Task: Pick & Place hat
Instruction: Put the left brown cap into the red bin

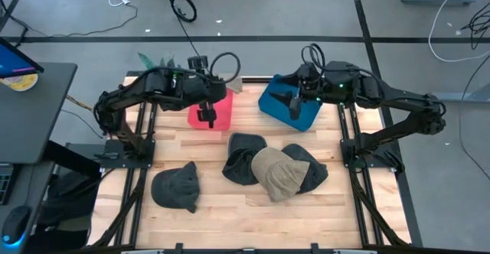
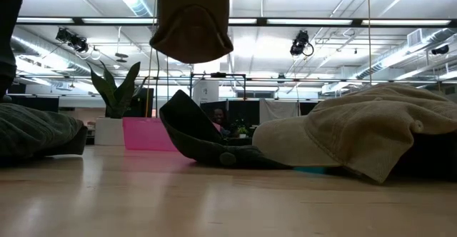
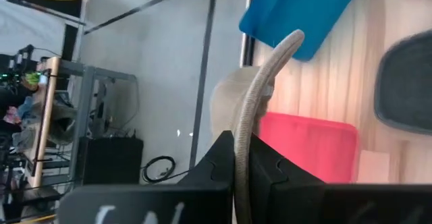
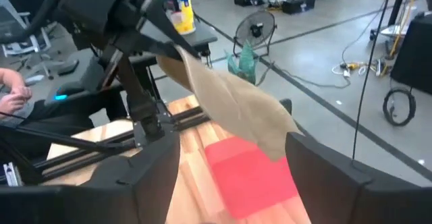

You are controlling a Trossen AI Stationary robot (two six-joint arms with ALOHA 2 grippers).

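Observation:
A tan cap hangs high above the table in my left gripper, over the pink bin. The right wrist view shows this cap above the bin. My right gripper is open and touches nothing, hovering over the blue bin. On the table lie a second tan cap, dark hats on either side of it, and a grey hat near the left edge. My left gripper pinches the tan cap's brim between its two fingers, the brim showing edge-on as a curved strip. The fingers come from above, pointing down. The cap is lifted clear and hangs below them, above the pink bin.
The pink and blue bins stand side by side at the table's far edge. A potted plant stands behind the pink bin. The hat pile fills the table's middle and right; bare wood lies along the near edge. A person's hand shows beyond the table.

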